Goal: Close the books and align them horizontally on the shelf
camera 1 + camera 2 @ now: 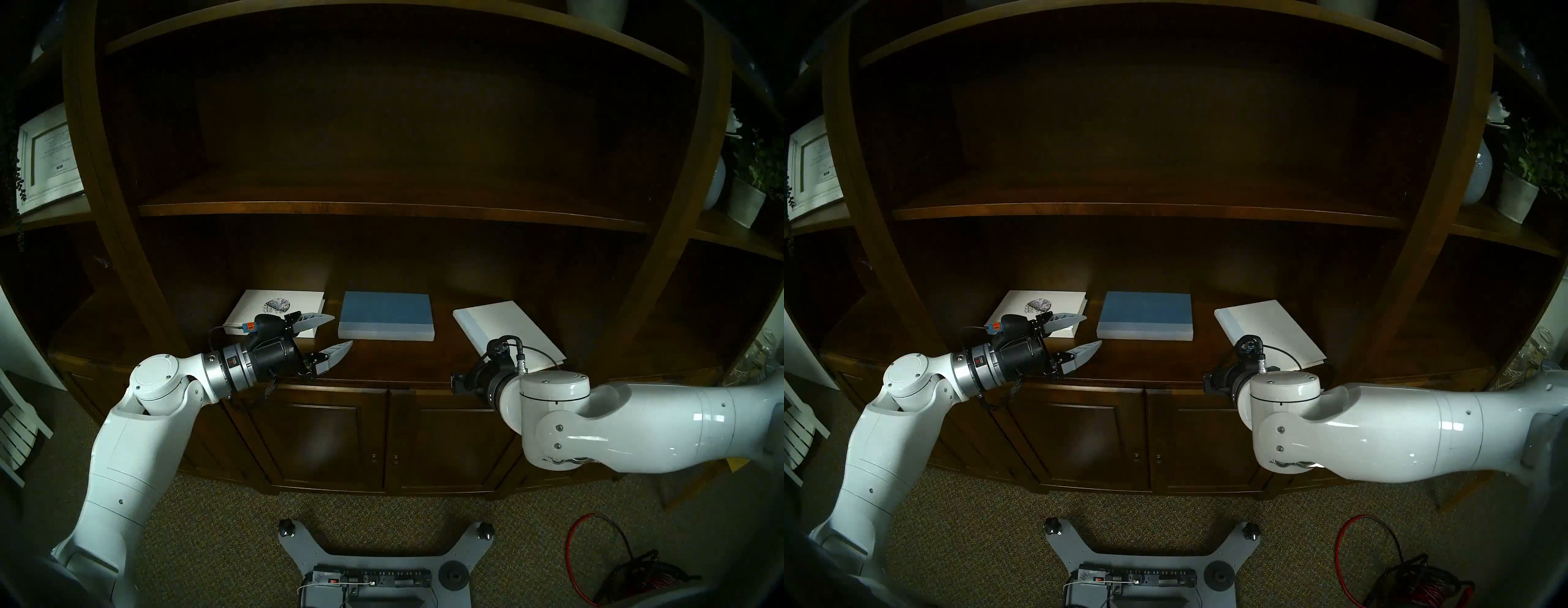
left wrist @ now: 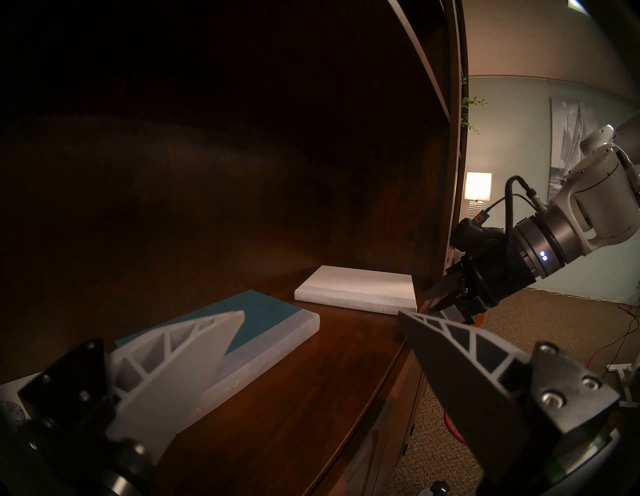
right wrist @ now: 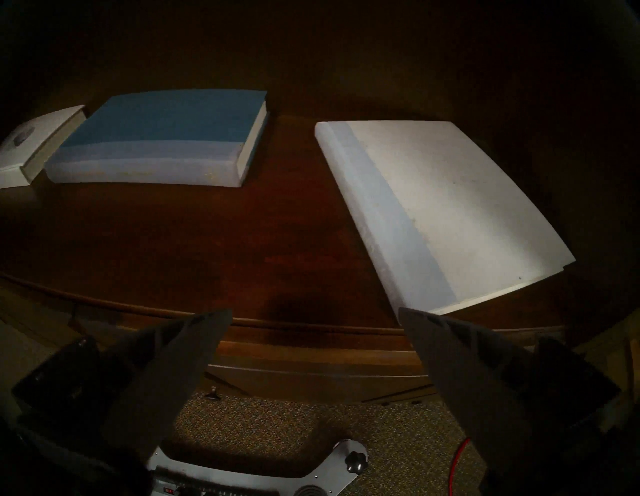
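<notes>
All three closed, flat on the shelf (image 1: 382,361): emblem book (image 1: 275,312) at 9 o'clock, blue book (image 1: 386,314) centre, white book (image 1: 509,335) at 3 o'clock, skewed. Closing done; squaring left. Left tool (image 1: 335,335) released, empty; right tool (image 3: 315,332) likewise.

A furnished living room in a home: a dark wooden bookcase (image 1: 382,210) with panelled cabinet doors (image 1: 322,441) stands on speckled carpet (image 1: 237,522). On its side shelves sit a framed picture (image 1: 44,159) and a potted plant (image 1: 753,187). Beyond the bookcase, a lit table lamp (image 2: 478,187) and a sailboat painting (image 2: 568,138) line a pale blue wall.
</notes>
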Controlling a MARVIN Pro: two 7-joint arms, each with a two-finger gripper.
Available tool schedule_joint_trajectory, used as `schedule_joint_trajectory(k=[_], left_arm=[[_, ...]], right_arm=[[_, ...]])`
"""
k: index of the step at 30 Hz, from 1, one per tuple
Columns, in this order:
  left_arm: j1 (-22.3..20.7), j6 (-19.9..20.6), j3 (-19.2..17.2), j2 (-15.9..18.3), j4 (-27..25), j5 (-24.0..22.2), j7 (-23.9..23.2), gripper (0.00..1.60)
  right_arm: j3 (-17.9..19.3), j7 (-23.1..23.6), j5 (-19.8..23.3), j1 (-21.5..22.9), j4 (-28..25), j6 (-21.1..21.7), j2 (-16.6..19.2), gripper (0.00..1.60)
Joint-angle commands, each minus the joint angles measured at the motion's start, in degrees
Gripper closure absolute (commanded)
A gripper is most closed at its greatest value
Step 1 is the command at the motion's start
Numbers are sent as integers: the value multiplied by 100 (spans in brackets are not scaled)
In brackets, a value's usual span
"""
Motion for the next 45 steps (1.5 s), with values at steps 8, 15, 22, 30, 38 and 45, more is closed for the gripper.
schedule_joint_trajectory(k=[8, 15, 22, 30, 38, 45], left_arm=[[-181, -11, -80, 0, -124, -32, 3, 0], [-182, -6, -88, -10, -125, -24, -5, 0], [-183, -3, -97, -20, -125, -14, -13, 0], [-184, 1, -105, -30, -125, -4, -21, 0], [-184, 3, -115, -42, -124, 9, -31, 0], [-183, 2, -123, -52, -121, 20, -40, 0]], right_arm=[[87, -1339, 185, 71, 347, -216, -726, 0], [65, -1798, 369, 97, 314, -408, -678, 0], [-78, -1798, 341, 150, 140, -537, -488, 0], [-289, -1798, 184, 139, 189, -684, -506, 0], [-432, -1798, 63, 170, 380, -834, -593, 0], [-436, -1798, 6, 261, 639, -945, -648, 0]])
